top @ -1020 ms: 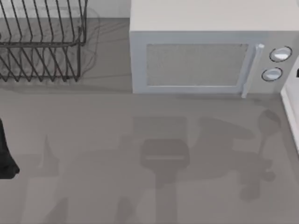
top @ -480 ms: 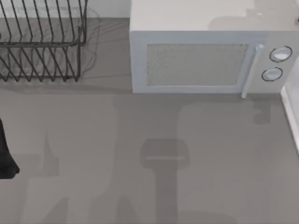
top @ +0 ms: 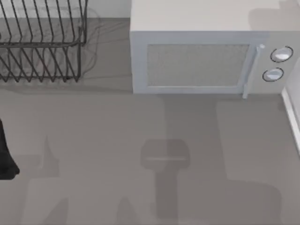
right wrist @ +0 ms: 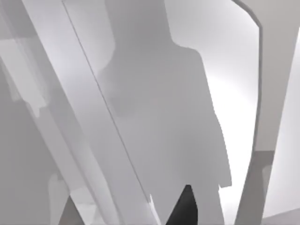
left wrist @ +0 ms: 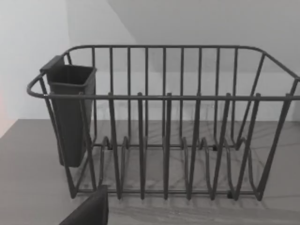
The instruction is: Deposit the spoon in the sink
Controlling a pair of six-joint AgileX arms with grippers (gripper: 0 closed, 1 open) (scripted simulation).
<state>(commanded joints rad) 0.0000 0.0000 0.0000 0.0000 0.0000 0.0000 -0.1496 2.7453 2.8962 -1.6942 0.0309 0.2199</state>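
Top view. The dish rack (top: 42, 47) stands in the upper left of the frame, and the microwave (top: 197, 61) in the upper centre and right with its door closed. The left arm (top: 5, 157) is parked as a dark mass at the left edge. A pale panel edge (top: 291, 117) runs down the right edge.

The shadows on the desk (top: 93, 140) have changed. A second ago a jointed arm-shaped shadow with a rounded tip lay across the right half. Now there are only broad soft bands there, and a patch has climbed onto the microwave's top at the upper right. Judgement: the right arm has swung off toward the right, which fits a carry toward a sink on that side.

Left wrist view. This view gives what the overhead one lacks: the rack seen side-on with its slots bare, and a dark utensil cup (left wrist: 70, 117) hung on one end. A dark wedge of the left gripper (left wrist: 89, 211) shows at the lower left of the frame. Jaws: cannot tell.

Right wrist view. Pale slanting surfaces lie close up, crossed by a grey shadow. A dark tip of the right gripper (right wrist: 185, 208) sits at the bottom centre. Jaws: cannot tell.

Where the spoon is, and whether the pale surfaces are the sink, cannot be told.
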